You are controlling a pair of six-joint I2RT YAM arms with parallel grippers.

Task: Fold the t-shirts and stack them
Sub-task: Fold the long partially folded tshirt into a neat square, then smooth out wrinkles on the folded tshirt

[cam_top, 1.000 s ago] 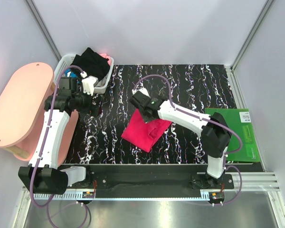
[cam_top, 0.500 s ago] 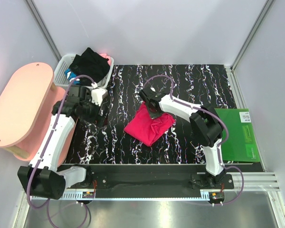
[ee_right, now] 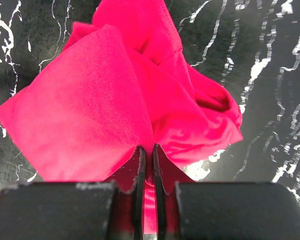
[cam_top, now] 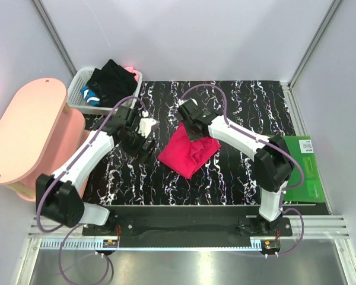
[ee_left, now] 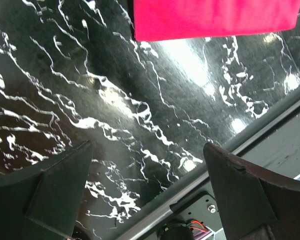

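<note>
The pinkish-red t-shirt [cam_top: 187,154] lies bunched in the middle of the black marbled table [cam_top: 237,101]. My right gripper [cam_top: 193,132] is shut on its far edge; the right wrist view shows the cloth [ee_right: 115,95] pinched between my fingers. My left gripper [cam_top: 143,141] is open and empty, just left of the shirt above bare table; in the left wrist view the shirt's edge [ee_left: 210,17] shows at the top. The black t-shirt [cam_top: 114,80] lies heaped in the white basket [cam_top: 77,89] at the back left.
A pink oval stool [cam_top: 24,130] stands left of the table. A green mat [cam_top: 305,169] lies at the right edge. Blue and white cloth [cam_top: 90,95] is also in the basket. The table's front rail [ee_left: 230,145] shows in the left wrist view.
My left arm swung from the basket rightward to beside the red shirt. My right gripper pulled the shirt's edge a little toward the back, bunching it.
</note>
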